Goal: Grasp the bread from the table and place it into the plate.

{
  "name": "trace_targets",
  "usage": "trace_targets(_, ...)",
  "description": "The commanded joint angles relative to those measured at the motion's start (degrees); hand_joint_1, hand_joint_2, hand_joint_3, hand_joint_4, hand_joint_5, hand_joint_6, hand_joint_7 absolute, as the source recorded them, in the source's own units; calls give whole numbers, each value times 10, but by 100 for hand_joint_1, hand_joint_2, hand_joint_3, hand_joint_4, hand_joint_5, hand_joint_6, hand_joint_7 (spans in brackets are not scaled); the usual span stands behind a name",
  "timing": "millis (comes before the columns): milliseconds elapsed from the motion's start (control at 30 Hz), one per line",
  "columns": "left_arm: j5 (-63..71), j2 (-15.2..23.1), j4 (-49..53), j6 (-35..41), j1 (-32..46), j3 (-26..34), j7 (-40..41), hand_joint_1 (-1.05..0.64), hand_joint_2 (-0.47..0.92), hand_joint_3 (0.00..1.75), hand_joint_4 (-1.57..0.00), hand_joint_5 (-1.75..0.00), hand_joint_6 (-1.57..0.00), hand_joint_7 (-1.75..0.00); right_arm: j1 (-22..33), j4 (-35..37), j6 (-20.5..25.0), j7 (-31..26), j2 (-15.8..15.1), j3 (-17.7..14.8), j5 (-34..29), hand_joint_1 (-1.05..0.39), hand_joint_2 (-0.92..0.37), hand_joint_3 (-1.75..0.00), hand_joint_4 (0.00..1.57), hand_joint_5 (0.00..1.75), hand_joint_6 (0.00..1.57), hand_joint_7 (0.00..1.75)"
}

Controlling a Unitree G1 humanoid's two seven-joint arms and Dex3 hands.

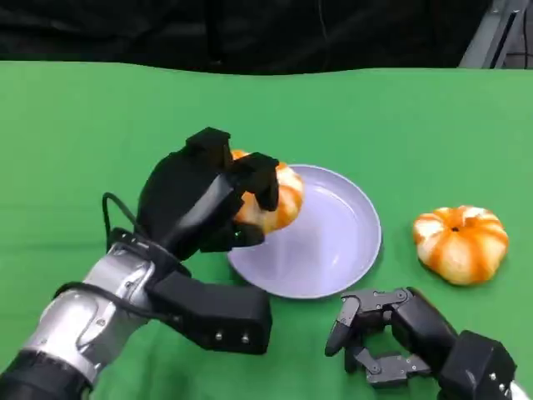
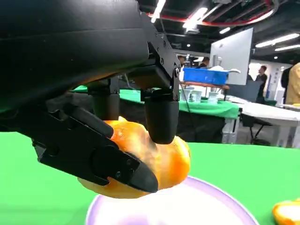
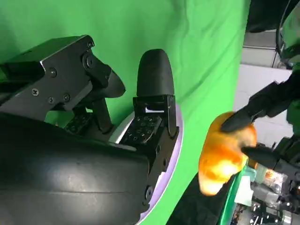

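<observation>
Head view | left robot hand [image 1: 208, 200] holds bread [image 1: 279, 200] | above plate [image 1: 341, 242]

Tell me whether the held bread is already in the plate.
Not yet. The left hand grips the bread above the plate rim; the left wrist view shows it raised off the plate.

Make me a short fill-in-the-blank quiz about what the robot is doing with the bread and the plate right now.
1. The bread held over the plate is gripped by the robot's ____ hand.
2. The second bread lies on the ____ tablecloth.
3. The right hand holds ____.

Missing words: left; green; nothing
</observation>
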Motion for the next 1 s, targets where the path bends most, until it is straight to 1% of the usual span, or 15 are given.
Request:
trace_targets(33, -12, -8, 54, -24, -34, -9, 13, -16, 86, 2, -51, -175, -51, -158, -2, -1, 0, 0, -4, 0, 0, 18, -58, -105, 99, 131, 99, 103)
trace_targets(133, -25, -19, 96, -40, -54, -12, 8, -12, 87, 2, -50, -175, -49, -160, -3, -3, 2, -2, -4, 2, -3, 17, -59, -105, 99, 132, 99, 104)
trace_targets(267, -36, -28, 148, -60, -83, -20, 3, -10, 85, 0, -48, -175, -47, -161, -5, -1, 1, -8, -4, 5, -11, 17, -60, -102, 98, 134, 99, 105)
trace_targets(500, -39, -45, 211, -75, -126, -37, 3, -11, 84, 0, -45, -175, -46, -158, -9, 5, -2, -16, -1, 4, -17, 17, -60, -98, 100, 135, 99, 103)
trace_targets(533, -38, -48, 220, -76, -133, -40, 4, -11, 84, 0, -44, -175, -48, -155, -10, 5, -2, -14, 0, 3, -16, 17, -60, -98, 100, 135, 99, 103)
trace_targets(700, -43, -66, 262, -86, -162, -50, 10, -11, 86, 1, -45, -174, -52, -149, -12, 6, -4, -25, 0, 7, -27, 15, -59, -97, 99, 137, 99, 102)
trace_targets(800, -53, -80, 286, -91, -175, -50, -2, -10, 87, 0, -44, -175, -50, -149, -12, 5, -3, -30, -1, 9, -32, 15, -57, -98, 98, 137, 99, 102)
trace_targets(833, -56, -84, 292, -92, -178, -50, -4, -8, 84, 0, -46, -171, -53, -143, -12, 5, -2, -31, -1, 9, -33, 16, -57, -99, 98, 137, 99, 102)
trace_targets(900, -62, -91, 306, -96, -184, -50, -10, -8, 83, 0, -47, -166, -56, -137, -12, 5, -3, -33, -1, 10, -35, 17, -57, -99, 98, 137, 99, 102)
trace_targets(1000, -75, -100, 326, -110, -191, -45, -17, -8, 81, 0, -55, -147, -70, -103, -12, 6, -8, -35, 1, 11, -35, 17, -56, -99, 98, 137, 99, 102)
